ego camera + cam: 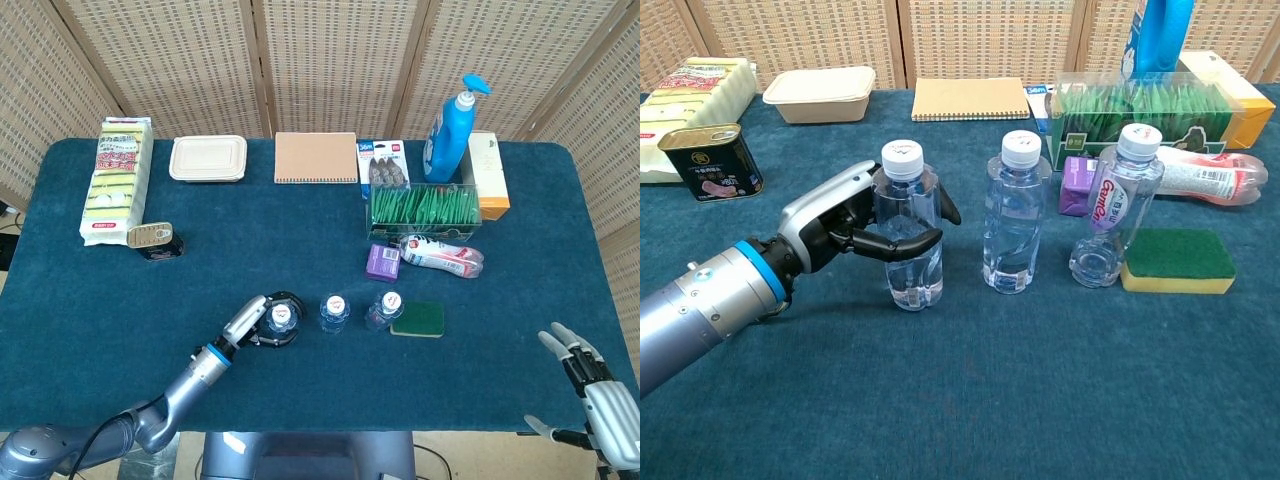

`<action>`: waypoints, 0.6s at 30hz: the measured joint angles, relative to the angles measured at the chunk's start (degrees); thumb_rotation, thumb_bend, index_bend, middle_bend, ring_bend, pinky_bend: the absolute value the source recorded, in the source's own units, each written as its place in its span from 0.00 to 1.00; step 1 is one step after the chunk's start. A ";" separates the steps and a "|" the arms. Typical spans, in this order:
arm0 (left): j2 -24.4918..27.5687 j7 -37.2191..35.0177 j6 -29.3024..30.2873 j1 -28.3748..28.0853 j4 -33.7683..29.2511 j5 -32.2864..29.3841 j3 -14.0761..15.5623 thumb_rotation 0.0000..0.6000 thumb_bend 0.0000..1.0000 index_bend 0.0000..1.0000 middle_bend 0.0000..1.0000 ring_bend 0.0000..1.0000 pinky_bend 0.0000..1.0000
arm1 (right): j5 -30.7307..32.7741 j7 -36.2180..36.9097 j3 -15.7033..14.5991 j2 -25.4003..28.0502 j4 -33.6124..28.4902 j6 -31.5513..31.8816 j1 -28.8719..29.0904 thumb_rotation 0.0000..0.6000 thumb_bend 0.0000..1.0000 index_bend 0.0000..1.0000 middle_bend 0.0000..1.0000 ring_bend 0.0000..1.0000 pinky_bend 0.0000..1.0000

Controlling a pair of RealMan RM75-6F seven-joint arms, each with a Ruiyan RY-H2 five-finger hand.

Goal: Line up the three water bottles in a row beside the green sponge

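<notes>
My left hand (855, 225) (252, 322) grips a clear water bottle (908, 235) (282, 322) with a white cap, upright on the blue table cloth. Just right of it stands a second bottle (1013, 220) (334, 310). A third bottle (1116, 205) (384, 308), labelled and leaning slightly, touches the left end of the green sponge (1178, 261) (419, 319). The three bottles form a rough row left of the sponge. My right hand (595, 383) rests open past the table's front right corner, holding nothing.
A purple box (1077, 185) and a lying red-white bottle (1210, 180) sit behind the sponge, with a box of green sachets (1140, 105) further back. A tin can (710, 164) stands at the left. Notebook (316, 157), food container (208, 158), sponge pack (117, 180) line the far edge.
</notes>
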 measured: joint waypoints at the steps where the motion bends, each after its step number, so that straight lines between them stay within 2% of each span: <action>1: -0.07 0.15 0.06 0.00 0.20 -0.07 -0.05 1.00 0.39 0.49 0.42 0.29 0.47 | -0.01 0.00 -0.02 -0.01 0.00 -0.08 0.03 1.00 0.00 0.08 0.00 0.00 0.00; 18: -1.01 0.44 -1.41 -1.10 2.67 -1.62 -0.83 1.00 0.39 0.49 0.41 0.29 0.47 | -0.26 -0.07 -0.10 0.08 -0.10 0.21 -0.06 1.00 0.00 0.08 0.00 0.00 0.00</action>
